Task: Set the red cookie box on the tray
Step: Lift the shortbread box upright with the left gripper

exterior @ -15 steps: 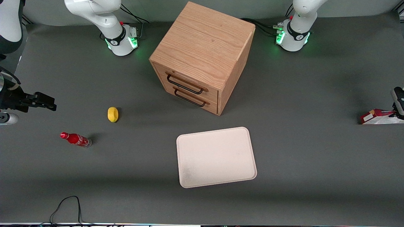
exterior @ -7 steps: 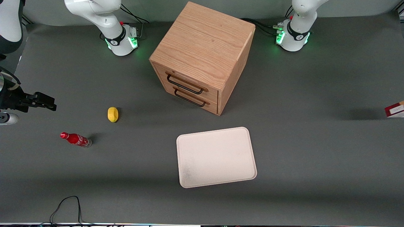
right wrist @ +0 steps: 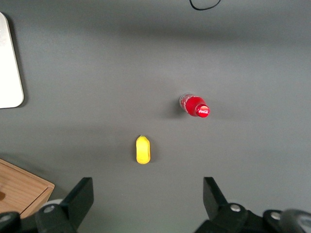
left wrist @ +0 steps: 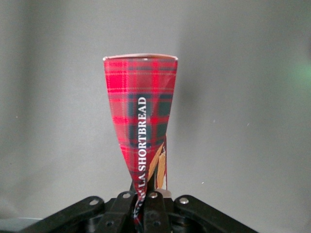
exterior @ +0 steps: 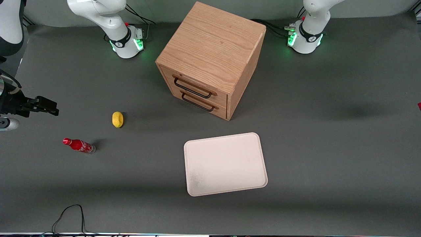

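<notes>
At the working arm's end of the table, just past the front view's edge, only a red sliver of the box [exterior: 419, 105] shows; the gripper itself is out of that view. Wrist view: gripper [left wrist: 149, 206] is clamped on 1 end of the box [left wrist: 141, 116], fingers [left wrist: 156, 213] pinched tight against the carton. Box long axis runs straight out from the fingers, away from the wrist camera, free end pointing at plain grey surface. Red tartan face with white "SHORTBREAD" lettering along the length; tan cookie print near the gripped end.

Tray [exterior: 225, 163] lies flat near the table middle, nearer the front camera than the cabinet [exterior: 210, 59], nothing on it. Well apart from the box.

Cabinet: 2 drawers, both shut, dark handles.

Toward the parked arm's end: lemon [exterior: 117, 119] and soda bottle [exterior: 79, 145], bottle on its side, nearer the front camera than the lemon. Both also show in the right wrist view, lemon [right wrist: 143, 150], bottle [right wrist: 195, 106].
</notes>
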Motion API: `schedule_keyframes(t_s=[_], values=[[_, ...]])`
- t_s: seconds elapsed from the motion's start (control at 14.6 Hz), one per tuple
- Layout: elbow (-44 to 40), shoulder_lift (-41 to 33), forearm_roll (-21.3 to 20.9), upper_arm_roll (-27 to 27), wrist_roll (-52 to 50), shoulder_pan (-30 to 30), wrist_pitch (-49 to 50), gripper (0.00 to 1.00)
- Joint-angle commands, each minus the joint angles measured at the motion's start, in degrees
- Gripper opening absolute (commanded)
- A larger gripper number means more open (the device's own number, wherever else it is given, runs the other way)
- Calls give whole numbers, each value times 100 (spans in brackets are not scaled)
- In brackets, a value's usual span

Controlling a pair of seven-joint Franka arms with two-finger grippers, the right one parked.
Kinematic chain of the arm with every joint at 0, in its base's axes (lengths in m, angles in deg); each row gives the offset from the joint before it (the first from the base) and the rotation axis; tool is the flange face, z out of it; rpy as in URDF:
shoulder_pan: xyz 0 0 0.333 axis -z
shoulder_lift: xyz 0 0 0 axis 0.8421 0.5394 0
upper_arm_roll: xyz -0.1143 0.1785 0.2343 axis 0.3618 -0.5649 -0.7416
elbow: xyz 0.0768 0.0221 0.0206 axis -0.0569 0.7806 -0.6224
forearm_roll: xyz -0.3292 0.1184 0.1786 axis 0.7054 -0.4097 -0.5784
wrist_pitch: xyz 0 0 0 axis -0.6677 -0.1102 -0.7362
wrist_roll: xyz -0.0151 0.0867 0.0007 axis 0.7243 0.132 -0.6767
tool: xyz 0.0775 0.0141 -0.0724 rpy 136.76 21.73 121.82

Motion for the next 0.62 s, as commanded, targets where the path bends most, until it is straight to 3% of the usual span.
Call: schedule_keyframes(t_s=[0.0,0.34,0.55], values=[[-251,-114,-39,-55,-1310,475,536,0],[-251,-256,145,173,-4526,1609,767,0],[-242,-238,216,927,-6661,1768,670,0]])
